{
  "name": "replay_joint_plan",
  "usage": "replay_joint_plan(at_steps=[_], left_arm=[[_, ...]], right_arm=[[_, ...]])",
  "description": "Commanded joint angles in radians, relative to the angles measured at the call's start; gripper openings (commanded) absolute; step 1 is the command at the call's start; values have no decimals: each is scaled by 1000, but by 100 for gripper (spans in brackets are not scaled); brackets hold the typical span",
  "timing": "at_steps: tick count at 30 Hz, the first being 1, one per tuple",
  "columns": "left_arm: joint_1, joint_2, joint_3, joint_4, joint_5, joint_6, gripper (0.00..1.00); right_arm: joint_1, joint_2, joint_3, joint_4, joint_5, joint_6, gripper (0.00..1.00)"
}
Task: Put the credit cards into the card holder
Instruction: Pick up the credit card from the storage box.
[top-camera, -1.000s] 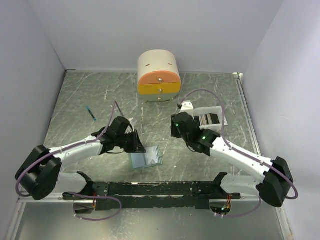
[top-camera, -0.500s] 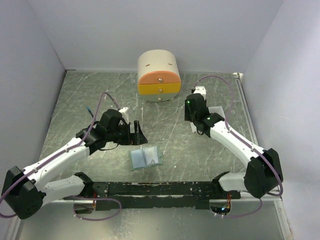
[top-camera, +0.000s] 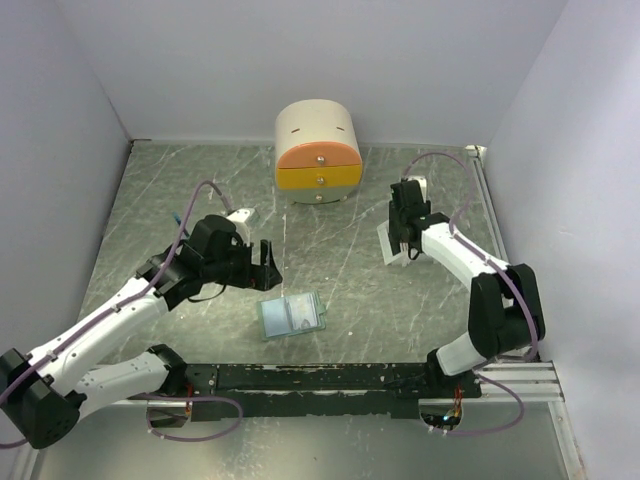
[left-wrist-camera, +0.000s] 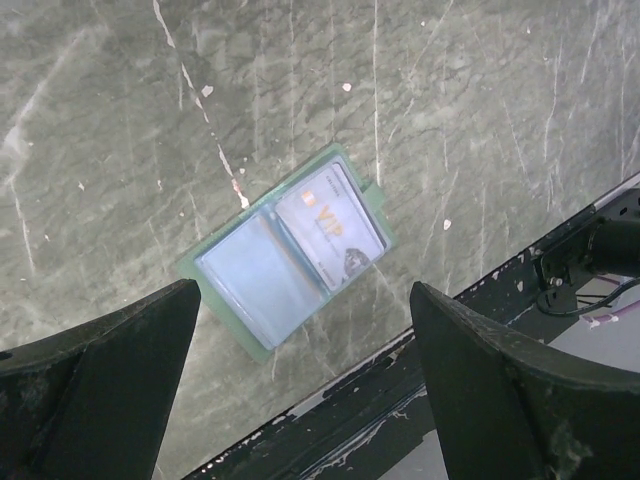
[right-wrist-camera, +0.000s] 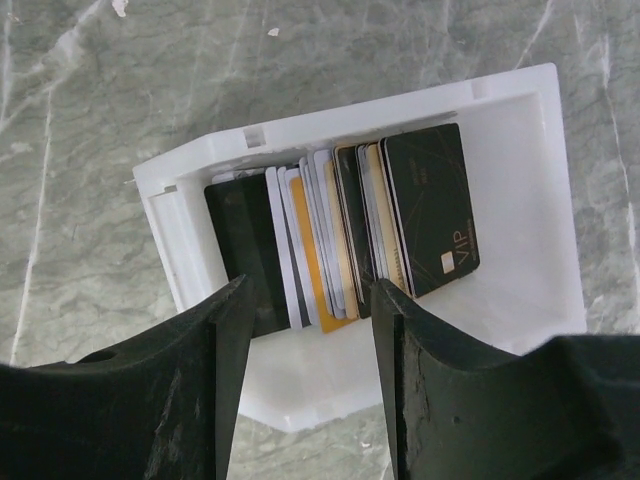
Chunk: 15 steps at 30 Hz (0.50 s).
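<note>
1. A small grey-green folding card holder (top-camera: 291, 316) with pale blue translucent pockets lies opened flat on the grey-green marbled tabletop (top-camera: 150, 190). It sits near the front, just beyond the black metal rail (top-camera: 320, 378) that carries the arm bases.
2. In the left wrist view the card holder (left-wrist-camera: 285, 260) lies at a slant. One pocket holds a pale card printed "VIP" (left-wrist-camera: 333, 225); the other pocket looks blank and pale blue.
3. The left gripper (top-camera: 268, 262) hovers above the tabletop just left of and beyond the card holder, apart from it. Its jaws are spread wide and hold nothing. From its own camera the left gripper (left-wrist-camera: 305, 300) frames the card holder between its two dark fingers.
4. The remaining credit cards (right-wrist-camera: 340, 240) stand on edge, packed side by side, in a white rectangular plastic tray (right-wrist-camera: 520, 200). They are mostly black or dark, with white and gold ones among them, and the dark one at one end shows "VIP".
5. The right gripper (right-wrist-camera: 312, 300) hangs directly over this row with its jaws parted and nothing between them.
6. In the top view the tray (top-camera: 385, 240) sits at the right side of the tabletop, mostly hidden beneath the right gripper (top-camera: 405, 235).
7. A round cream-and-orange drawer box (top-camera: 318, 150) stands at the far edge, well apart from both.
</note>
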<state>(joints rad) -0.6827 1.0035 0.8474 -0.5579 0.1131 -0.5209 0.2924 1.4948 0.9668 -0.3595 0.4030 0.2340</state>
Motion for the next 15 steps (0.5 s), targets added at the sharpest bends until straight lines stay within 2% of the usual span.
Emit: replay_joint_plan(at_steps=[1, 5, 9, 15], left_arm=[[-2, -23, 2, -24, -43, 47, 99], [-3, -33, 2, -31, -48, 52, 99], [6, -45, 5, -32, -41, 61, 99], [84, -50, 0, -11, 43, 83, 99]], right_arm=[[-19, 63, 53, 24, -4, -28, 51], [-22, 132, 85, 27, 25, -36, 50], [-24, 170, 92, 43, 48, -35, 55], [-22, 224, 91, 86, 93, -68, 54]])
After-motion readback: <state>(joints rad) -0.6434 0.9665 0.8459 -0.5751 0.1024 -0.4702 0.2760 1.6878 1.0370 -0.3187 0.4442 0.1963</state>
